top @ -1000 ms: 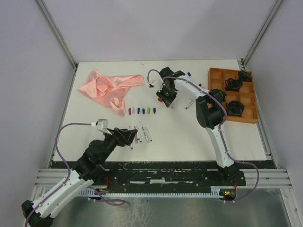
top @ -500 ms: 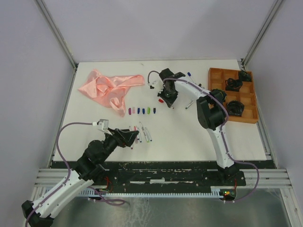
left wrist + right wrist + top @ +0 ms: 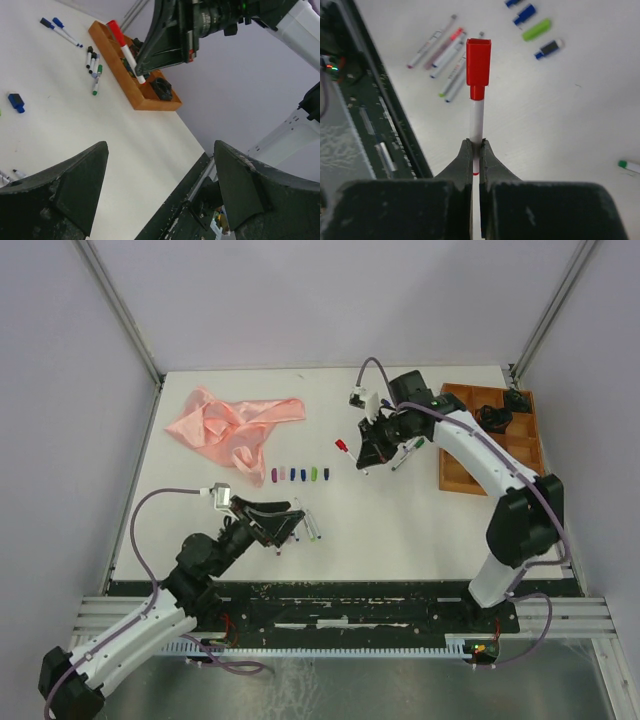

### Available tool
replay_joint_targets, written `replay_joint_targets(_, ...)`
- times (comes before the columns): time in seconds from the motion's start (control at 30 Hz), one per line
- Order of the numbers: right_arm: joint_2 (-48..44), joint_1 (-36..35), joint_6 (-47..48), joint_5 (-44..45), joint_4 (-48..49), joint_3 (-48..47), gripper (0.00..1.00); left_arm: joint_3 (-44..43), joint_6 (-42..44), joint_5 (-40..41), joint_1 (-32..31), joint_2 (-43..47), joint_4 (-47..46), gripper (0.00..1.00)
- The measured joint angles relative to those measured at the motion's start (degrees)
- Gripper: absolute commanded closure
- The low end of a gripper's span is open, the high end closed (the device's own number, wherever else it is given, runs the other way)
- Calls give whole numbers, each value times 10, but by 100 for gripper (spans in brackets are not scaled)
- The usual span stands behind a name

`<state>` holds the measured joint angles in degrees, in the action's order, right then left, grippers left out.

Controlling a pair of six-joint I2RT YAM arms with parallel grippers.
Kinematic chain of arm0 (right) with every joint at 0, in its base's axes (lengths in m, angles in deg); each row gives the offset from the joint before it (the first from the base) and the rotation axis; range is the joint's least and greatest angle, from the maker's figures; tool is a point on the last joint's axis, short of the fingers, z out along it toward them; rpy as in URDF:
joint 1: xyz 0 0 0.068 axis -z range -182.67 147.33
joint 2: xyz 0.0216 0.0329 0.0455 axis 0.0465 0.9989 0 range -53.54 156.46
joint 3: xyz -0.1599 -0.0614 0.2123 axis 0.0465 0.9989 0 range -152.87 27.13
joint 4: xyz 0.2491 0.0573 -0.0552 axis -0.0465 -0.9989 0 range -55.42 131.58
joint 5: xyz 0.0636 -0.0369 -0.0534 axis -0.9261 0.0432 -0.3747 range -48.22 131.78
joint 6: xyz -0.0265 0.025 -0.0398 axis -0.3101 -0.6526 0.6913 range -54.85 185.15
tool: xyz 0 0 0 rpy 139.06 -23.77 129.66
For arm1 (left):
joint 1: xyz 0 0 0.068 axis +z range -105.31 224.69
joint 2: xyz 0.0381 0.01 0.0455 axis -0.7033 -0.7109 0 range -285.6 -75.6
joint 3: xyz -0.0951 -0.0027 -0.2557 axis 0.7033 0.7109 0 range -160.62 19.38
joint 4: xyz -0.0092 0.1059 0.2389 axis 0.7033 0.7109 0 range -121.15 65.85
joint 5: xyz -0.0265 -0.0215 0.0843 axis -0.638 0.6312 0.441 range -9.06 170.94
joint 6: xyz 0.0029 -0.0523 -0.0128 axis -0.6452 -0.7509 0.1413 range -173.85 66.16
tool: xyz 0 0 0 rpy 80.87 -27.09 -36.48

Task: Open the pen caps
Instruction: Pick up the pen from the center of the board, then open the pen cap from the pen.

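Tray (image 3: 455,470) holds dark items (image 3: 493,419), perhaps rolls; right gripper (image 3: 475,144) pinches pen (image 3: 477,117).

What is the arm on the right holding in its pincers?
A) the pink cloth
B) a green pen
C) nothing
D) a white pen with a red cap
D: the right gripper is shut on a white pen whose red cap is still on.
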<state>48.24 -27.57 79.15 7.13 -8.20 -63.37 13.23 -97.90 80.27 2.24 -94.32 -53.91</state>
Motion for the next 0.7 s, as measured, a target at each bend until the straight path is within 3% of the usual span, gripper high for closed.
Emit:
replay_joint_targets(0.13,-98,17,-62,-138,57,69,100,-13,-5,-30,0,-87,-84,9)
replay_joint_targets(0.33,-170,21,-238,-304,264,164,100,-92,-5,-80,0,-221,-188,10)
replay_joint_targets(0.47,-192,21,-342,-358,375,206,100,-146,-5,-99,0,-281,-239,11)
replay_joint_targets(0.7,-209,17,-405,-401,449,209,100,-221,-6,-102,2,-348,-256,27)
